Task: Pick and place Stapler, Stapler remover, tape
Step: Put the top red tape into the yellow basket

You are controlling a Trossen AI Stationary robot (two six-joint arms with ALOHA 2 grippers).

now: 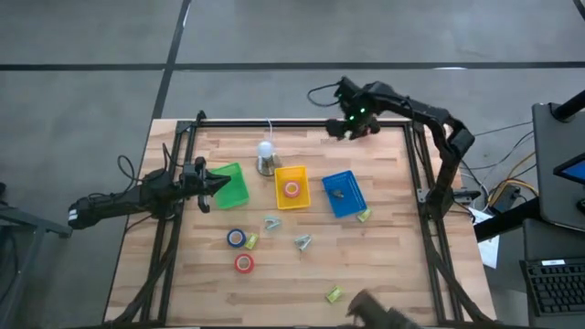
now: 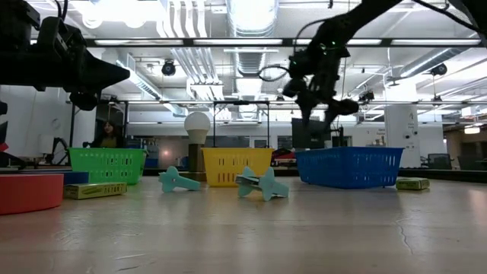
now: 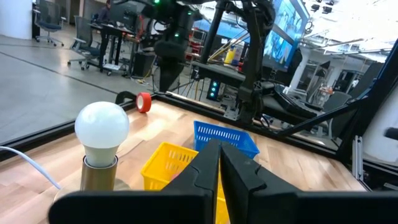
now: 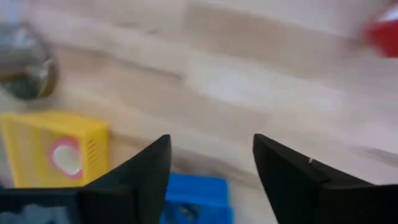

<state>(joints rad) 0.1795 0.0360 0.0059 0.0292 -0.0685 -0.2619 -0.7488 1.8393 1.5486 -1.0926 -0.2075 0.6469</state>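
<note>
- I see 2 tape rolls in the lower left of the high view: a blue tape roll (image 1: 236,238) with a yellowish core, and a red tape roll (image 1: 243,264) just below it.
- A 3rd, reddish tape roll (image 1: 292,189) lies inside the yellow tray (image 1: 280,175) at centre frame.
- 2 teal staple removers (image 1: 271,222) (image 1: 303,241) lie on bare wood below the trays; a small dark item sits in the blue tray (image 1: 352,204).
- Yellow-green staplers: one (image 1: 364,216) just beside the blue tray, one (image 1: 334,294) near the bottom edge.
- A lamp bulb (image 1: 265,151) stands between the green tray (image 1: 234,194) and the yellow tray.
- Left gripper (image 1: 219,182) is over the green tray, fingers pressed together, nothing held.
- Right gripper (image 1: 340,126) hovers at the upper centre table edge, fingers spread apart, empty.
</note>
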